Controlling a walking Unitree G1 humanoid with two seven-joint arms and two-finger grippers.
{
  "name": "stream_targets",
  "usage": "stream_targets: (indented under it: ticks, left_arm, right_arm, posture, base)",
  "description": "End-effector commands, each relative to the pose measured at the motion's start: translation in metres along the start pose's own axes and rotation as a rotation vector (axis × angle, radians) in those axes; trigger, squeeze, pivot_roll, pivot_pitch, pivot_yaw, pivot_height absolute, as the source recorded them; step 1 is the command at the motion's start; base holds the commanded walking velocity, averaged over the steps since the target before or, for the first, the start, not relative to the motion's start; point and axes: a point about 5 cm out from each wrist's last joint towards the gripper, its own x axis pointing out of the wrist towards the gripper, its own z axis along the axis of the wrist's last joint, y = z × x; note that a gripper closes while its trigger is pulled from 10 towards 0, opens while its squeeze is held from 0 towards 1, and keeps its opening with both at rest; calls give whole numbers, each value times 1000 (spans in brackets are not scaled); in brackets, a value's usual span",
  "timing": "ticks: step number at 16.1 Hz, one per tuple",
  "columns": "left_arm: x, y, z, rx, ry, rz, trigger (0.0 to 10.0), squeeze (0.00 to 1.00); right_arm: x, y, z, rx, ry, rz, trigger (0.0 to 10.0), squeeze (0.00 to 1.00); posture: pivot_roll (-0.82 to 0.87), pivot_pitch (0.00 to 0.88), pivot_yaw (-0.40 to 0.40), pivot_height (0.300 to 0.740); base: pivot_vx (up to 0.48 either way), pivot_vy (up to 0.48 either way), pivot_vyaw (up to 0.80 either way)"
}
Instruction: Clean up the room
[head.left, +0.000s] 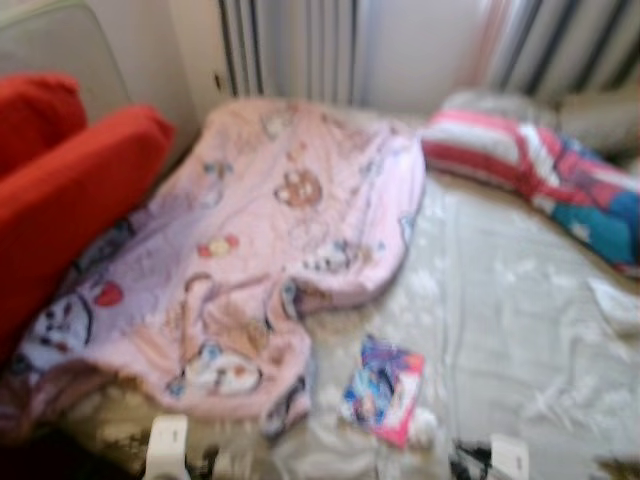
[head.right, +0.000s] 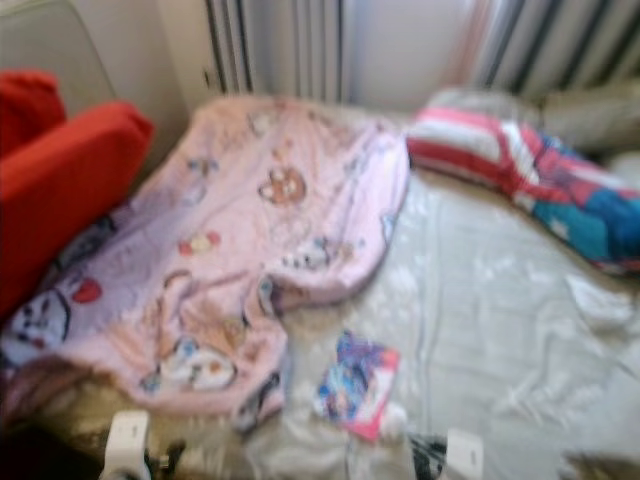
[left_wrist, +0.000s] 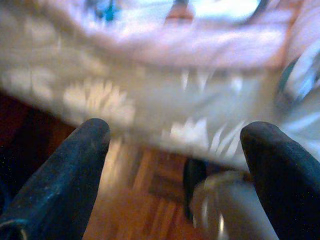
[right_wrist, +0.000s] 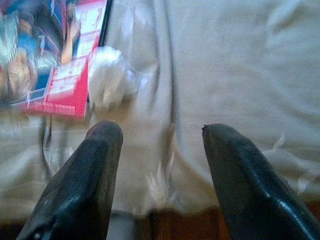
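both pincers, left pincer (left_wrist: 175, 150) and right pincer (right_wrist: 160, 150), are held wide and empty at the bed's (head.left: 500, 300) near edge, the right poised just short of the magazine (right_wrist: 55, 55) and crumpled tissue (right_wrist: 110, 75) lying beside a pink blanket (head.left: 270, 230).

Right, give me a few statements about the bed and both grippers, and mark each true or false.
1. A pink blanket lies spread over the bed's left part. True.
2. The magazine lies on top of the blanket. False: it lies on the bare sheet, beside the blanket's edge.
3. The right gripper is open, holding nothing. True.
4. The left gripper is shut on the blanket. False: its fingers are apart, holding nothing.
5. A crumpled white wad lies next to the magazine. True.
6. The red cushions lie on the bed's right side. False: they are at the left.
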Motion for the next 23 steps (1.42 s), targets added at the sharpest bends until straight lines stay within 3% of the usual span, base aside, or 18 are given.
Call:
stream_targets:
  ticks: [1,4,6,10,13,19,23]
  left_arm:
    - [8,2,44,26,-191,-4,10000,0]
    - [3,-8,73,-17,-424,-60,10000,0]
    - [0,-10,76,-11,-464,-74,10000,0]
    - [-5,-6,75,-16,-491,-58,10000,0]
    - [-5,-5,79,-7,-504,-70,10000,0]
    - [-5,-8,81,2,-501,-89,10000,0]
    - [-6,-7,76,8,-485,-90,10000,0]
  right_arm:
    - [13,17,56,-16,-223,54,10000,0]
    - [10,26,83,-33,-404,112,10000,0]
    - [9,28,87,-45,-441,129,10000,0]
    - [7,30,90,-80,-468,141,10000,0]
    - [9,30,87,-93,-429,144,10000,0]
    - [9,31,77,-71,-387,139,10000,0]
    - [7,31,72,-66,-384,134,10000,0]
  posture:
    - [119,109,-47,740]
    - [124,121,-56,740]
    - [118,122,-60,740]
    - [114,127,-71,740]
    - [114,113,-68,740]
    - [120,102,-64,680]
    - [124,98,-62,680]
  base:
    - [0,0,0]
    - [0,0,0]
    - [0,0,0]
    - [0,0,0]
    - [0,0,0]
    - [0,0,0]
    - [0,0,0]
